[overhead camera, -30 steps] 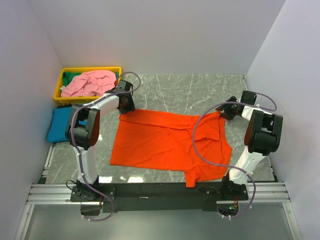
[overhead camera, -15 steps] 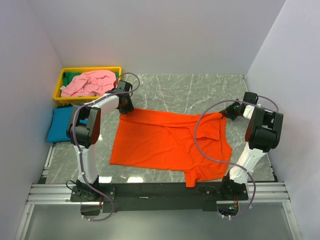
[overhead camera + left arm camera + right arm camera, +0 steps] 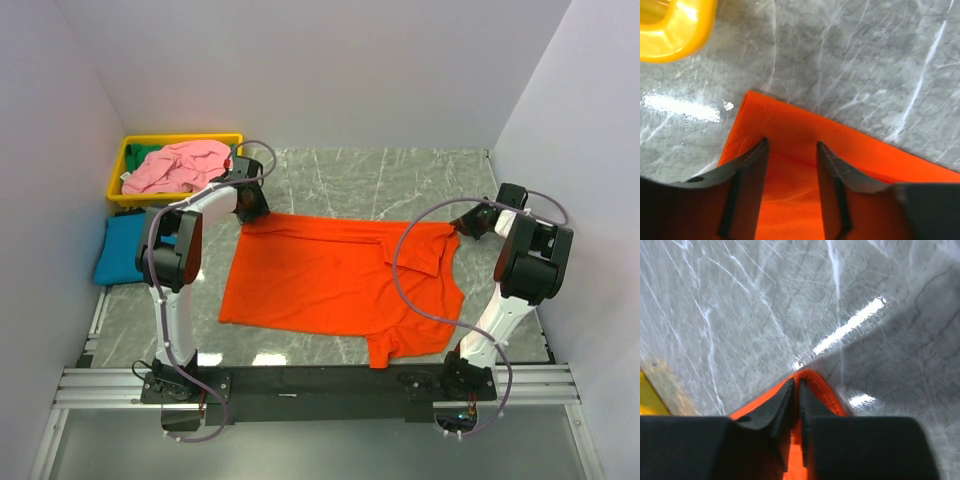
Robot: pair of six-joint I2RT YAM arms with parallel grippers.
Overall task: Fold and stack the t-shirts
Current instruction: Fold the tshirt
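Observation:
The bright orange t-shirt (image 3: 330, 280) lies spread on the marble table, its right sleeve folded over. My left gripper (image 3: 250, 205) is at its far left corner. In the left wrist view the left gripper (image 3: 790, 145) stands open, with the orange cloth (image 3: 790, 120) lying between and under the jaws. My right gripper (image 3: 468, 225) is at the shirt's far right corner. In the right wrist view the right gripper (image 3: 796, 382) is shut on the orange hem (image 3: 826, 396). The pale pink t-shirt (image 3: 180, 165) lies crumpled in the tray. The teal blue t-shirt (image 3: 120, 250) lies folded at the left.
The yellow tray (image 3: 180, 140) stands at the far left corner, with some green cloth under the pink shirt; its rim also shows in the left wrist view (image 3: 670, 30). White walls close in the table on three sides. Purple cables loop over both arms.
My right gripper has moved right and outward with the shirt corner. The shirt's far edge is now pulled straighter. My left gripper has shifted slightly toward the far side.

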